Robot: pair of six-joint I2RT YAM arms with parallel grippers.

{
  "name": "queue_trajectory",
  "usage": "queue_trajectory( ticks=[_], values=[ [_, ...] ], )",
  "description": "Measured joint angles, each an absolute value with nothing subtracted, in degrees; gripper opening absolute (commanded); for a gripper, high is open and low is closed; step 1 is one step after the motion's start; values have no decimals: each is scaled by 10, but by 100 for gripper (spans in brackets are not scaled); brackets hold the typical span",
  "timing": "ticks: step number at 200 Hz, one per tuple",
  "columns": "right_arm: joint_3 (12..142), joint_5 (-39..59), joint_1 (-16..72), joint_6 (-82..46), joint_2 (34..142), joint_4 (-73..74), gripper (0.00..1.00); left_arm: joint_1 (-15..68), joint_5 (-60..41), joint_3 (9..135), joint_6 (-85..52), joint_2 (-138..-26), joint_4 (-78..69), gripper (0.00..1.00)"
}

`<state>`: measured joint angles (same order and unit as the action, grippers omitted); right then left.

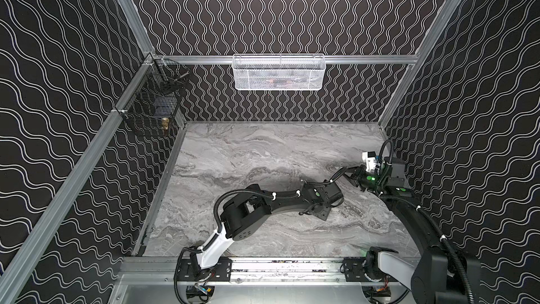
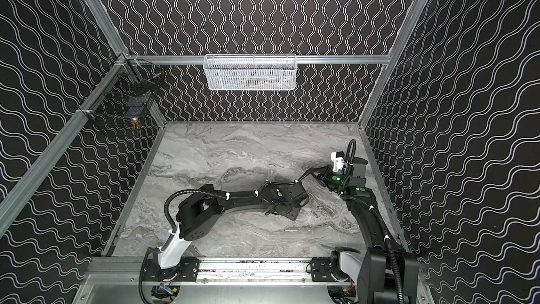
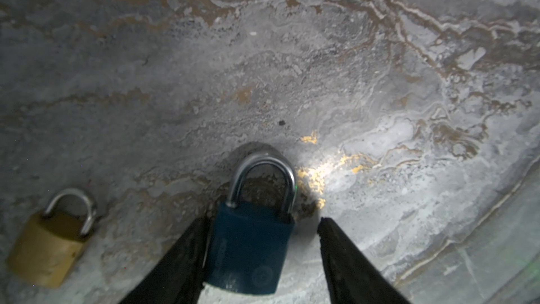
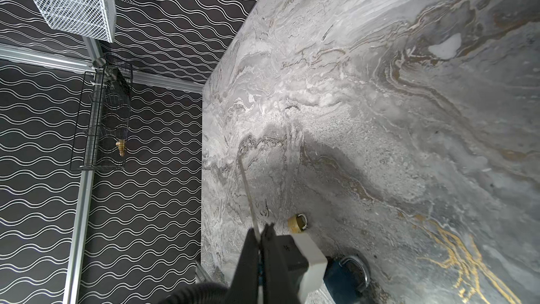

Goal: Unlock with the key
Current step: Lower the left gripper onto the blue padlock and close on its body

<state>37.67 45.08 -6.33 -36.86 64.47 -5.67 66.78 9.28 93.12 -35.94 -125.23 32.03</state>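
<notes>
Blue padlock [image 3: 248, 250] | left gripper [image 3: 264, 220] wide astride | right gripper [image 4: 261, 229] pinching key [image 4: 247, 191] | brass padlock [image 3: 48, 248] near

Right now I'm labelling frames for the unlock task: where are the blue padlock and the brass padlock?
blue padlock [image 3: 248, 247]: left wrist view, middle of its body.
brass padlock [image 3: 47, 250]: left wrist view, middle of its body.
</notes>
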Motion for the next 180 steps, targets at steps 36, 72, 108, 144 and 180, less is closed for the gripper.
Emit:
queue_trajectory(
  ticks=[36, 72, 108, 144, 180],
  values=[
    [377, 455, -65, -369, 648, -52, 0, 675, 103, 930, -373, -1252, 329, 54],
    [377, 458, -65, -370, 651, -46, 0, 676, 121, 952, -390, -1266, 356, 50],
    [377, 465, -65, -370, 653, -43, 0, 680, 141, 974, -405, -1279, 388, 41],
    [377, 475, -65, -368, 665, -39, 0, 681, 140, 947, -421, -1260, 393, 38],
    [375, 479, -48, -366, 669, -36, 0, 681, 125, 850, -454, -1198, 385, 35]
  ],
)
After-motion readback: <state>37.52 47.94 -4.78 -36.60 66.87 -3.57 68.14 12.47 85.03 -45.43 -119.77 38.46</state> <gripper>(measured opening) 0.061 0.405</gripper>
